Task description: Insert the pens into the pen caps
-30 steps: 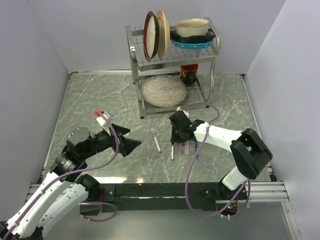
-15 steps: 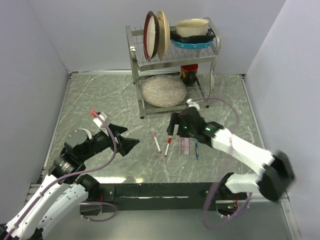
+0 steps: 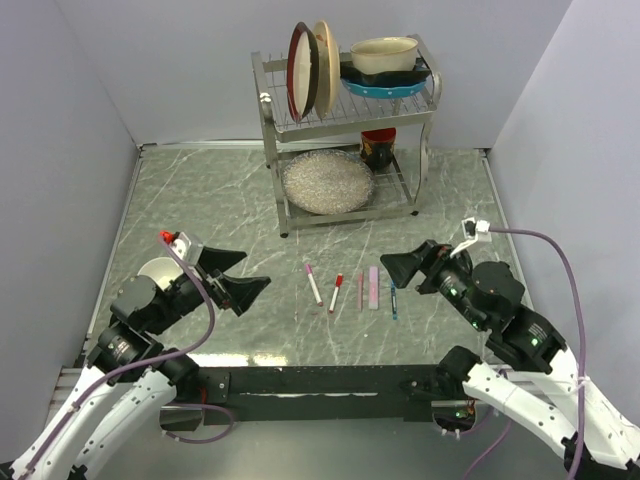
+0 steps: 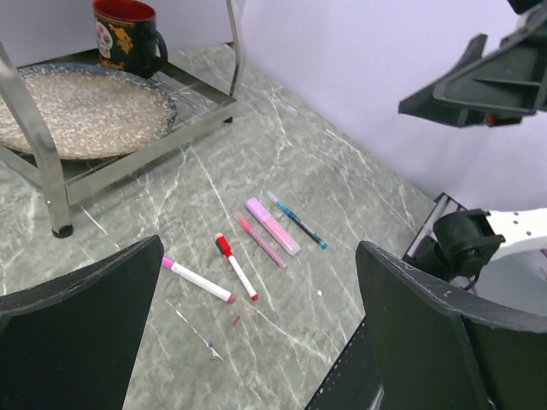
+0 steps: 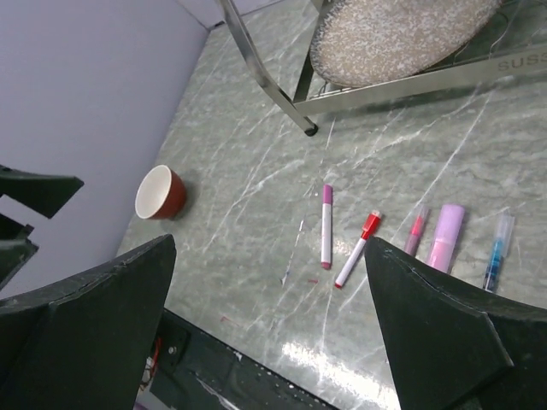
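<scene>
**Inspector:** Surfaces and materials?

**Assistant:** A glossy grey-green table with marble veining. Five pens lie on it in a row between the two arms, all thin, straight, smooth sticks. From the left there is a white pen with a magenta cap, a white pen with a red cap, a slim reddish-pink pen, a wider pale pink pen and a thin blue pen. Behind them stands a bright metal wire dish rack with a speckled plate on its lower shelf.

**Inspector:** Do the views differ?

**Assistant:** The right wrist view shows a red cup, white inside, left of the row. From overhead only a pale sliver of it shows beside the left arm. The left wrist view shows a dark mug with a red rim beside the plate.

**Inspector:** Orientation of the pens?

**Assistant:** Their long axes run near to far, roughly parallel. Both capped ends face the rack. The magenta-capped pen leans left at its far end and the red-capped pen leans right. The two pink pens lie just beside each other.

**Inspector:** Grippers?

**Assistant:** The left gripper and the right gripper hang above the table on either side of the row. Their black wedge-shaped fingers are spread wide, with nothing between them.
</scene>
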`<action>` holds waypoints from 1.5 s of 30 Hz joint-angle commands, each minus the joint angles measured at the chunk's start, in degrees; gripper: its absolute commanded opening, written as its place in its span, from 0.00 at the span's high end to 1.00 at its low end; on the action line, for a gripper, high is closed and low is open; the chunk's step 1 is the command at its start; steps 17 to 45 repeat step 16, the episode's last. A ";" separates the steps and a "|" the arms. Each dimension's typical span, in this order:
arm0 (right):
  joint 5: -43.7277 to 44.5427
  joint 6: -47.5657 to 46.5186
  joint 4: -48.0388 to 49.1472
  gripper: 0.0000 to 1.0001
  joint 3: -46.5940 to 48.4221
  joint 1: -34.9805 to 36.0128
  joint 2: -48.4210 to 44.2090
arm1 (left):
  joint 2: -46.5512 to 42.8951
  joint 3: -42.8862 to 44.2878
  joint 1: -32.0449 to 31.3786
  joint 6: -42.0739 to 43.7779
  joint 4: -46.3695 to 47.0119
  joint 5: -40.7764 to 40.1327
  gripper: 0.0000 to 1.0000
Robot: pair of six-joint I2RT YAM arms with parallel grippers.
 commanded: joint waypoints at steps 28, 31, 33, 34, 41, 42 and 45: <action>-1.78 -0.15 3.49 0.00 -4.30 0.02 -3.38 | 1.33 0.29 0.21 -0.32 2.08 -1.90 0.01; -1.78 -0.15 3.49 0.00 -4.30 0.02 -3.38 | 1.33 0.29 0.21 -0.32 2.08 -1.90 0.01; -1.78 -0.15 3.49 0.00 -4.30 0.02 -3.38 | 1.33 0.29 0.21 -0.32 2.08 -1.90 0.01; -1.78 -0.15 3.49 0.00 -4.30 0.02 -3.38 | 1.33 0.29 0.21 -0.32 2.08 -1.90 0.01; -1.78 -0.15 3.49 0.00 -4.30 0.02 -3.38 | 1.33 0.29 0.21 -0.32 2.08 -1.90 0.01; -1.78 -0.15 3.49 0.00 -4.30 0.02 -3.38 | 1.33 0.29 0.21 -0.32 2.08 -1.90 0.01; -1.78 -0.15 3.49 0.00 -4.30 0.02 -3.38 | 1.33 0.29 0.21 -0.32 2.08 -1.90 0.01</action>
